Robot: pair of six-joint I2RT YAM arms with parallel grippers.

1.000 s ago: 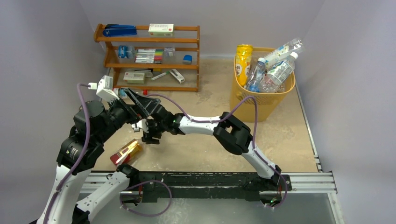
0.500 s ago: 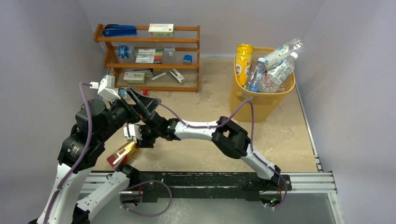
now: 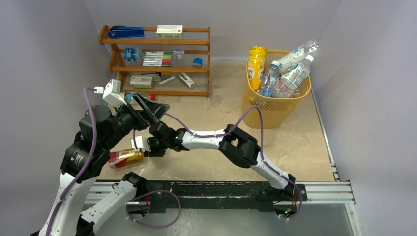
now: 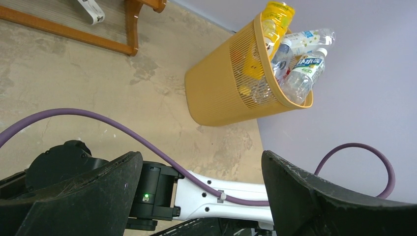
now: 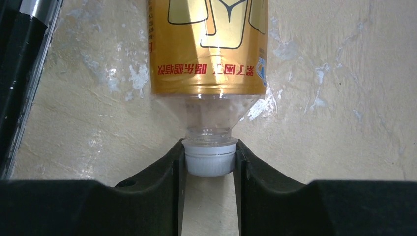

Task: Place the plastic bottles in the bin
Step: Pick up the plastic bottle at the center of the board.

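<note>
Right gripper [image 5: 209, 147]: clamped on white cap [image 5: 209, 162] of gold-labelled bottle [image 5: 209, 54], well left of bin [image 3: 280, 112]; lift slowly, cap-only hold may swing.

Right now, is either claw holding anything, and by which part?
Yes: the right claw grips the gold-labelled bottle by its white cap; the left claw is open and empty.

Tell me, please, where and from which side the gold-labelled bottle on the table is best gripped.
By its white cap, approached end-on with a jaw on each flank. The bottle lies flat, its body is wide and the cap is the narrow part; the right gripper is shut on it that way.
</note>
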